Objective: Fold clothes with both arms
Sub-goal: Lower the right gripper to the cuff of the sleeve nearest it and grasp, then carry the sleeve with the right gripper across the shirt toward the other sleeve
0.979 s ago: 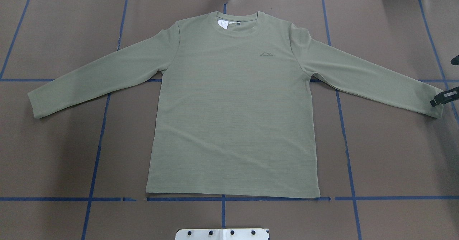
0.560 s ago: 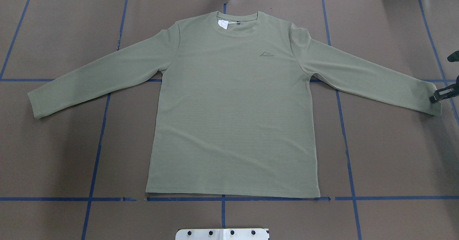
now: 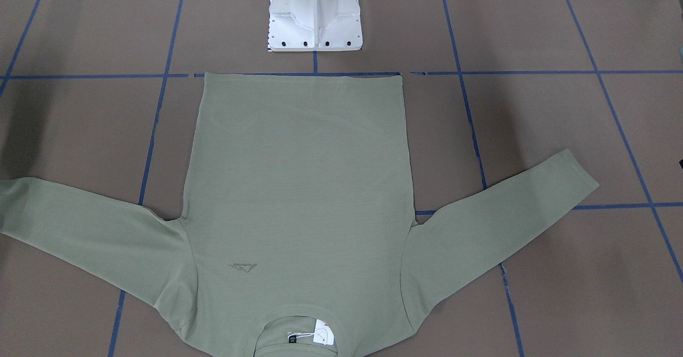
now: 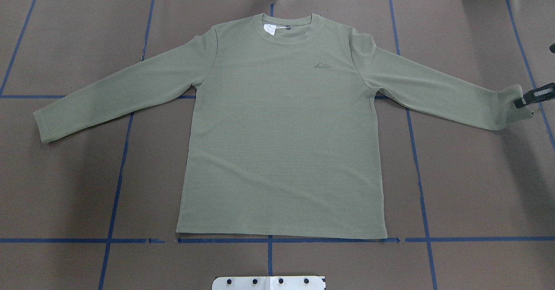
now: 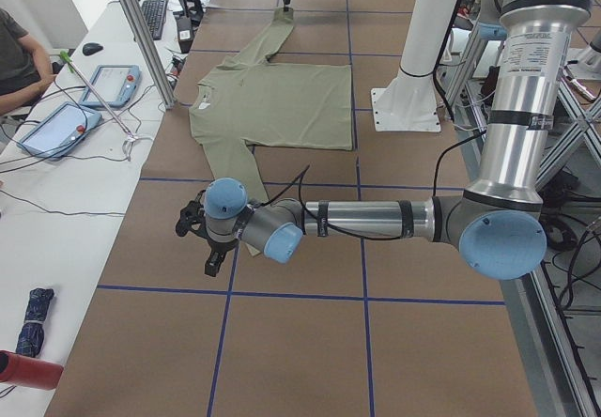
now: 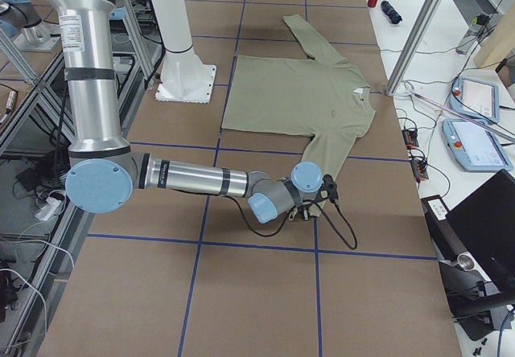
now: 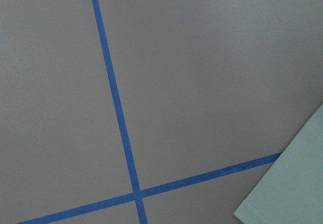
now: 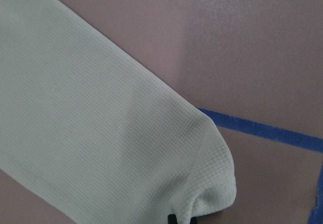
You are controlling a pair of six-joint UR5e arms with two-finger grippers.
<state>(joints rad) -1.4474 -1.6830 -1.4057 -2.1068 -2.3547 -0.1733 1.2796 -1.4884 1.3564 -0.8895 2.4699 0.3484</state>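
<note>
Though barely in view, right gripper (image 4: 520, 103) tight on shirt cuff (image 4: 505, 108).

A broad table (image 4: 65, 186) covered in brown matting fills the middle of the room, marked into rectangles by blue tape lines (image 4: 477, 239). Along its far long edge runs a white desk (image 5: 56, 210) carrying blue-edged tablets (image 5: 56, 128), a keyboard (image 5: 155, 18), loose cables and an open laptop (image 6: 483, 220), with a seated person (image 5: 19, 60) beside it. An aluminium post (image 5: 143, 37) rises between desk and table. A red bottle (image 5: 28, 370) and a folded dark umbrella (image 5: 36, 316) lie at one end of the desk. The light is even and the shadows are soft.
</note>
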